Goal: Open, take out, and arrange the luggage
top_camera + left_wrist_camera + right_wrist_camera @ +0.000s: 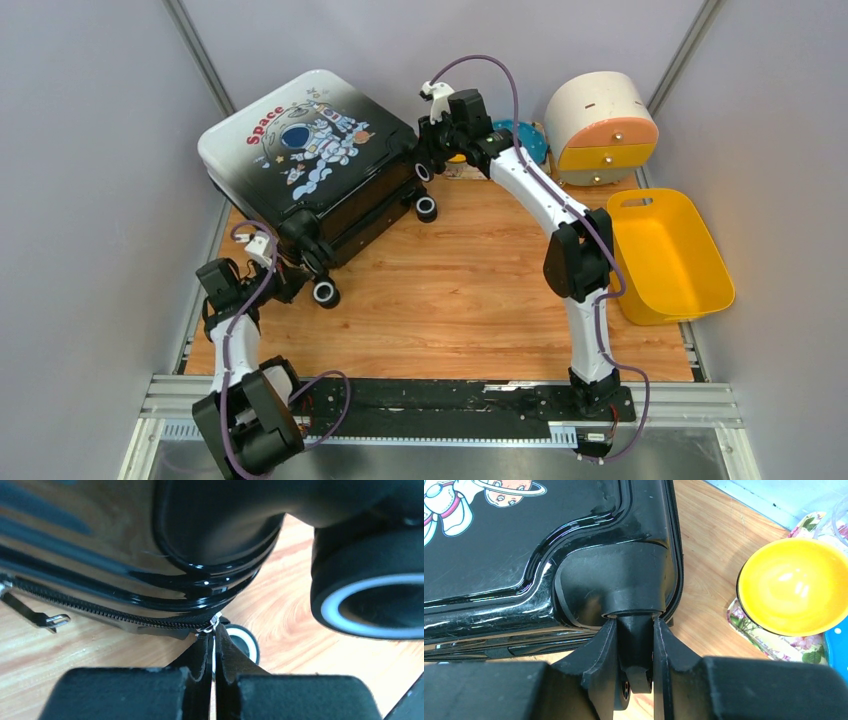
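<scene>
The left gripper is clenched, its two black fingers pressed together with only a pale sliver between them. Their tips touch the small silver zipper slider on the side of the luggage, a large silver-white hard-shell child's suitcase with a cartoon astronaut, red "Space" lettering, black trim and black wheels. Whether the pull tab itself is caught between the tips cannot be told. From the slider a black zipper track runs off to the left along the glossy shell, and a second silver pull hangs loose from it further along. A black caster wheel with a white ring looms just to the right of this gripper. The right gripper is grasping the black stem of another caster at the far right corner of the case, one finger pressed to each side of it. The luggage lies flat, printed face up, at the far left of the light wooden table, with its wheels toward the table's middle. Beyond the right gripper a glossy yellow round bowl sits on a floral-patterned tray. Farther right stand a round cream-and-orange drawer box and, nearer the arms, a yellow plastic bin tilted at the table's right edge.
</scene>
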You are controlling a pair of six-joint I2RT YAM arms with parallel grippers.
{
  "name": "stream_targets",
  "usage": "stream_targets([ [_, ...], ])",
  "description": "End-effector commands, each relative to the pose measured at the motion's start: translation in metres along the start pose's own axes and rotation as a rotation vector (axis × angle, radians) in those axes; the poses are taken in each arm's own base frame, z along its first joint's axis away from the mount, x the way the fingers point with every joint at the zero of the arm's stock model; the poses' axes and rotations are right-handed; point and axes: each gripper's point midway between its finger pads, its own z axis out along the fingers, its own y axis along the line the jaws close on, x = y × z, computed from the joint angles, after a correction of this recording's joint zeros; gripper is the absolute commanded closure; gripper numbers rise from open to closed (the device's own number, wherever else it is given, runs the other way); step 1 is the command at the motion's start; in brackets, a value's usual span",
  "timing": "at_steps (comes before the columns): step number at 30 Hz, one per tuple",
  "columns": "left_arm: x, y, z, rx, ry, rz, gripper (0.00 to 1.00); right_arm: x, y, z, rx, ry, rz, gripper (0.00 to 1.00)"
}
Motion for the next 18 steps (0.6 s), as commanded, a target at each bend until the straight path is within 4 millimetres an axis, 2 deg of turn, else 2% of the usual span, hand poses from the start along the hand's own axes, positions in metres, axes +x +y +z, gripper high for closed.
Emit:
stream_targets([
  [1, -0.039, 0.003, 0.01, -0.041, -0.12, -0.089, 1.0, 0.054, 0.03, 0.018, -0.053, 0.142, 0.09, 1.0],
  [3, -0.045, -0.008, 0.01, -0.038, -0.172, 0.017, 1.0, 0.058, 0.039, 0.017, -0.069, 0.153, 0.102, 1.0],
  [7, -0.053, -0.029, 0.015, -0.007, -0.241, 0.08, 1.0, 0.062, 0.052, 0.016, -0.085, 0.166, 0.121, 1.0],
  [9, -0.056, -0.029, 0.018, -0.056, -0.267, 0.069, 1.0, 0.062, 0.057, 0.015, -0.09, 0.167, 0.127, 1.0],
  [10, -0.06, -0.017, 0.018, -0.138, -0.287, 0.055, 1.0, 0.062, 0.058, 0.014, -0.091, 0.169, 0.14, 1.0],
  [12, -0.062, -0.02, 0.022, -0.147, -0.295, 0.035, 1.0, 0.063, 0.062, 0.012, -0.099, 0.174, 0.149, 1.0],
  [13, -0.064, -0.012, 0.022, -0.198, -0.305, 0.017, 1.0, 0.063, 0.064, 0.01, -0.102, 0.175, 0.156, 1.0],
  [15, -0.064, -0.019, 0.029, -0.196, -0.303, 0.02, 1.0, 0.064, 0.068, 0.009, -0.108, 0.181, 0.165, 1.0],
  [16, -0.064, -0.011, 0.03, -0.261, -0.308, 0.025, 1.0, 0.065, 0.069, 0.008, -0.112, 0.184, 0.169, 1.0],
  [18, -0.064, -0.012, 0.035, -0.294, -0.303, 0.059, 1.0, 0.065, 0.075, 0.006, -0.128, 0.188, 0.179, 1.0],
])
